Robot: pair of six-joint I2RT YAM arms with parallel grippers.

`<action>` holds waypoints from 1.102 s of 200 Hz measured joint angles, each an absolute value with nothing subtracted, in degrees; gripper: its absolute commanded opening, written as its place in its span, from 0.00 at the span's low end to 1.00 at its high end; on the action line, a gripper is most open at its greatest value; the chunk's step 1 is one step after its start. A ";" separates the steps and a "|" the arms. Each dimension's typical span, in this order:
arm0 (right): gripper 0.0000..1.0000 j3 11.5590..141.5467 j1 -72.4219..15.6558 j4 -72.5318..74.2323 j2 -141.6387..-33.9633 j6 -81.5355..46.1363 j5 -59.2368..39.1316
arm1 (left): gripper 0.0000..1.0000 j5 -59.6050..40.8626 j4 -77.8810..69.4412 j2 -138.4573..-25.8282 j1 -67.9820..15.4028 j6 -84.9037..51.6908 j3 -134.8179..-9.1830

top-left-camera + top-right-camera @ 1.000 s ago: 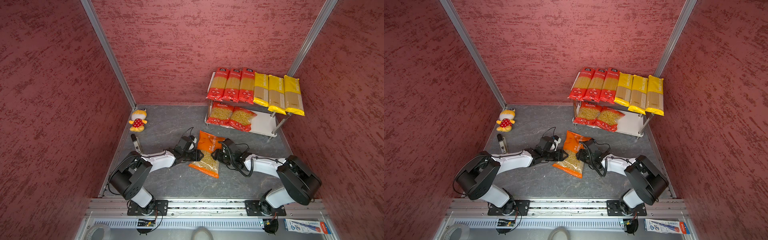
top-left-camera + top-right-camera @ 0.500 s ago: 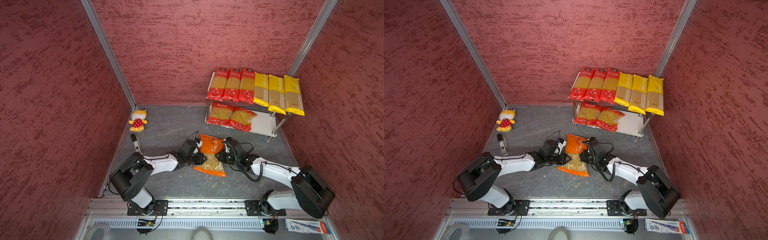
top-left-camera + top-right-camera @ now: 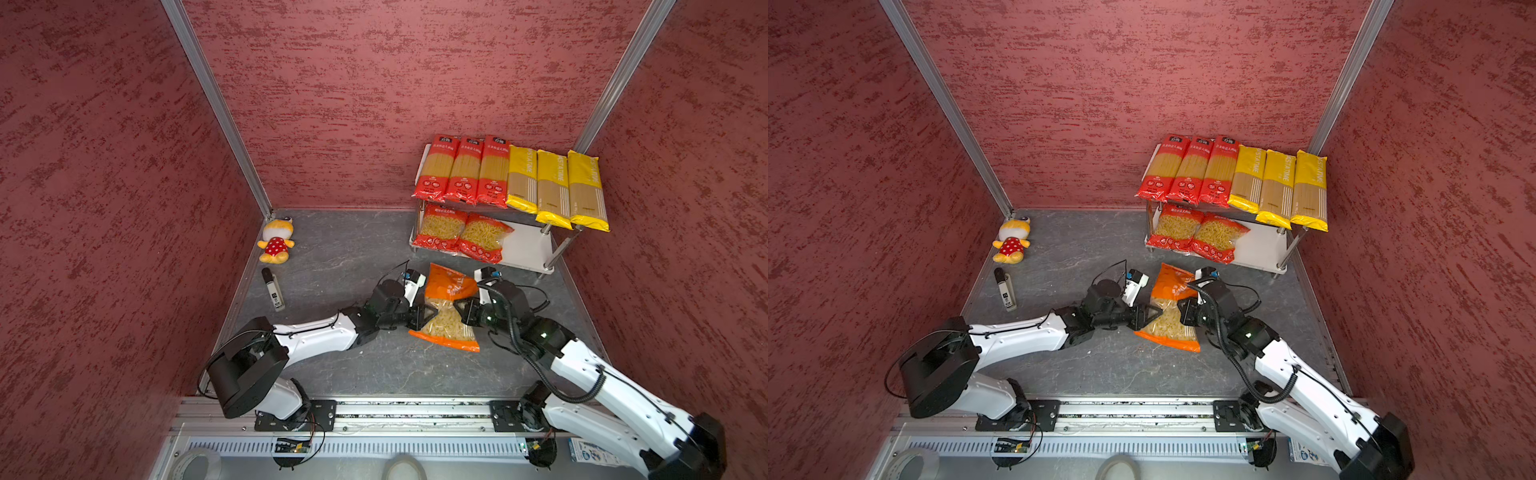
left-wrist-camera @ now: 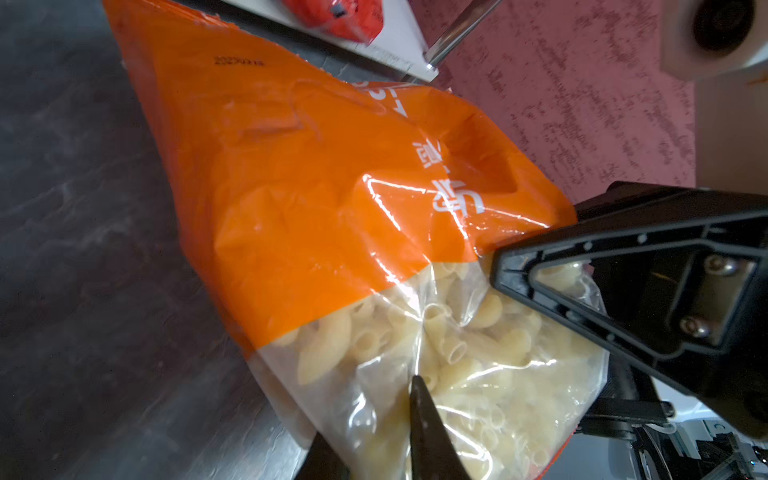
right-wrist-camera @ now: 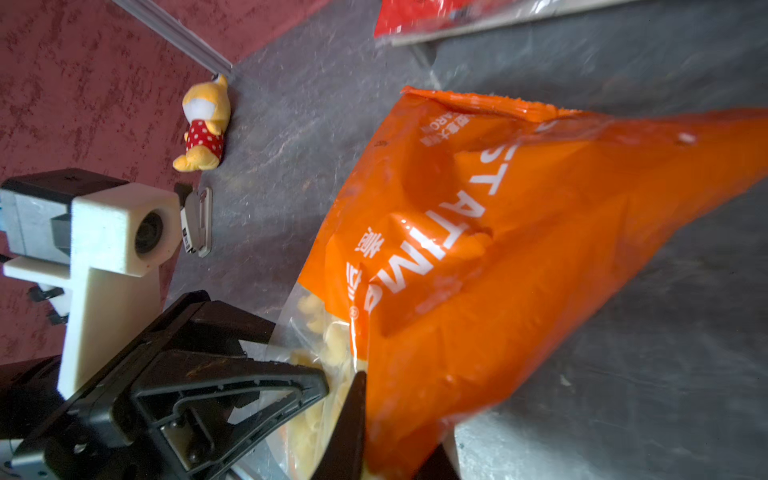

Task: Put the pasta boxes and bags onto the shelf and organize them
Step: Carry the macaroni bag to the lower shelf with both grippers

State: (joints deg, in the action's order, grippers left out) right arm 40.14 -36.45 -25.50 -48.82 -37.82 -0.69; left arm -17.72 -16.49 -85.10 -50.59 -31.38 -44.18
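The wide orange pasta bag (image 3: pixel 448 322) (image 3: pixel 1170 322) hangs between my two grippers in the middle of the floor, orange end toward the shelf (image 3: pixel 528 249) (image 3: pixel 1260 249). My left gripper (image 3: pixel 427 318) (image 4: pixel 370 415) is shut on the bag's (image 4: pixel 311 187) clear left side. My right gripper (image 3: pixel 460 312) (image 5: pixel 399 419) is shut on the bag's (image 5: pixel 498 249) right side. On the shelf's upper board lie three red spaghetti bags (image 3: pixel 461 170) and three yellow PASTATIME bags (image 3: pixel 552 187). Two short red curly-pasta bags (image 3: pixel 461 232) fill the left of the lower board.
A yellow plush toy in a red dotted dress (image 3: pixel 275 241) lies in the back left corner, with a small black-and-clear stick-shaped object (image 3: pixel 273 289) in front of it. A blue-white flat pack (image 3: pixel 594 451) lies outside the front rail at the right. Red walls close in three sides.
Both grippers have closed from half open onto the orange bag's sides. The bag and both arms have shifted a little to the right, nearer the shelf.
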 measured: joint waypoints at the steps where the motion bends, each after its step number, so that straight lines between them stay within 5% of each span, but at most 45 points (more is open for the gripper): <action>1: 0.00 40.29 -36.38 -25.67 -48.73 -37.74 -0.54 | 0.00 -17.72 -16.73 -85.25 -50.59 -31.27 -44.58; 93: 0.00 46.65 -14.76 -26.37 -46.11 -24.80 14.02 | 0.00 -19.05 -24.88 -112.25 -52.40 -23.75 -79.33; 220: 0.00 38.65 2.20 15.20 -67.70 -12.12 13.89 | 0.00 -10.13 -29.58 -148.57 -53.32 -15.38 -122.43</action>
